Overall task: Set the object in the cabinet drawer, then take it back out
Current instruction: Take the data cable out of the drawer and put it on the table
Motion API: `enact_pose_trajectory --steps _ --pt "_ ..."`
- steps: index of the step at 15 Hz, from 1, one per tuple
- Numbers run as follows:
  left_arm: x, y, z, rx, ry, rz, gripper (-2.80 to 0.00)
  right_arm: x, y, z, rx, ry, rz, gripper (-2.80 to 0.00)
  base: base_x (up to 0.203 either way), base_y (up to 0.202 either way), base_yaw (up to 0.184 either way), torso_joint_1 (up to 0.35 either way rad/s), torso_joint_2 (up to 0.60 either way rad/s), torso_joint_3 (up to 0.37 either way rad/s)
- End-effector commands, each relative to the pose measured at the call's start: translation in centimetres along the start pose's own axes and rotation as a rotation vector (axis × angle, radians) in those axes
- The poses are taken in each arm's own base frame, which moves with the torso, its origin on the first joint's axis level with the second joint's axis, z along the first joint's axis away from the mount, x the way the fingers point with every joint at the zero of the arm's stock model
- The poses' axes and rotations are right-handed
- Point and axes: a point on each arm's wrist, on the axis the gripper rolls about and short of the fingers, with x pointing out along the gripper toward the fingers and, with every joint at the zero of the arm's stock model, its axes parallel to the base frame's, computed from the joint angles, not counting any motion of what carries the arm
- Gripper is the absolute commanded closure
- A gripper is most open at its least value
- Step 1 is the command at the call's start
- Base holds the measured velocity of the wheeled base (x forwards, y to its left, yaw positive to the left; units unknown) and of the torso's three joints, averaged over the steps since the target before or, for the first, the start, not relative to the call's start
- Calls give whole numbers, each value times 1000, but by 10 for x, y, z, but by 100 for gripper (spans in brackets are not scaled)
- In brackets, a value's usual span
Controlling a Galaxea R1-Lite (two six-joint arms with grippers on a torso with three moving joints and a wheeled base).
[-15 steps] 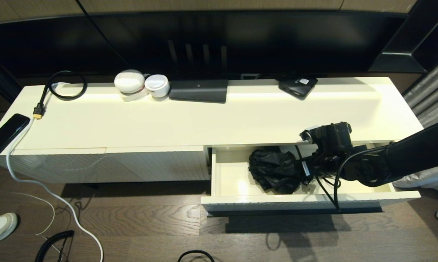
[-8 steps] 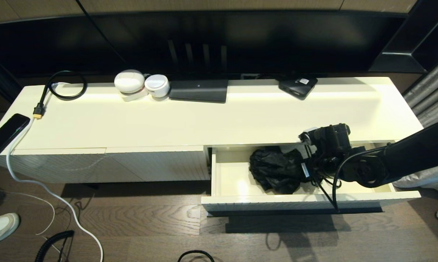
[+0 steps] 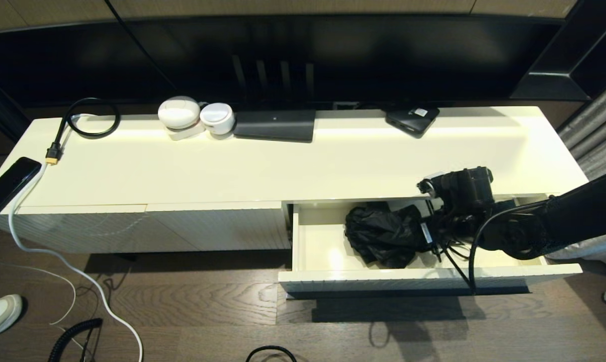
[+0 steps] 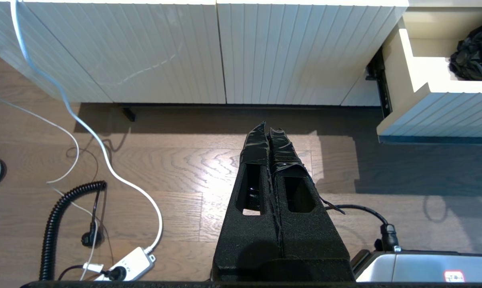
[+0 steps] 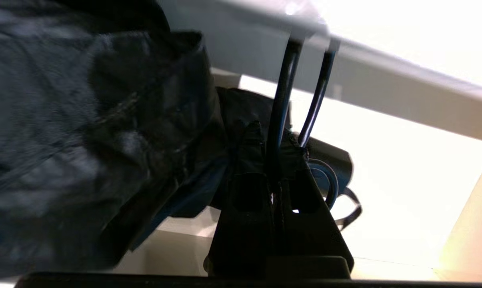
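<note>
Plainly, in the head view the wide, shallow cream-white cabinet drawer [image 3: 328,274] stands pulled out from the long glossy cream cabinet top [image 3: 292,161], its smooth pale floor lit from above, and a crumpled black bundle of glossy, wrinkled fabric or plastic [image 3: 383,235] lies in the middle of it. The right gripper [image 3: 426,234] reaches in from the right, level with the drawer's inside, and meets the bundle's right edge, most likely so as to lift it back out now that it sits inside. On the top stand two rounded white devices [image 3: 194,116], a flat black box [image 3: 275,125] and a dark phone [image 3: 8,185] at the left end. The left wrist view shows the left gripper [image 4: 268,130] parked over the brown wood-grain floor [image 4: 165,168], its two black tape-wrapped fingers pressed together on nothing, facing the vertically fluted cream front panels [image 4: 185,52]; the open drawer and the bundle show at the far right. The right wrist view shows the right gripper's fingers [image 5: 249,160] closed tight around thin dark cords or loops of the bundle, whose creased, faintly shiny folds fill the side beside them, with the drawer's bright cream floor beyond.
</note>
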Motion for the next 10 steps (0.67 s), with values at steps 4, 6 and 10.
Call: enact_pose_trajectory --steps 4,6,10 --pt "0 0 0 -1 -1 1 0 -38 -11 15 -1 -79 -14 0 0 0 0 0 0 0" --pt "0 0 0 -1 -1 0 0 -47 -12 16 -1 -91 -17 0 0 0 0 0 0 0" --pt "0 0 0 -1 1 2 0 -76 -12 20 -37 -137 -5 0 0 0 0 0 0 0"
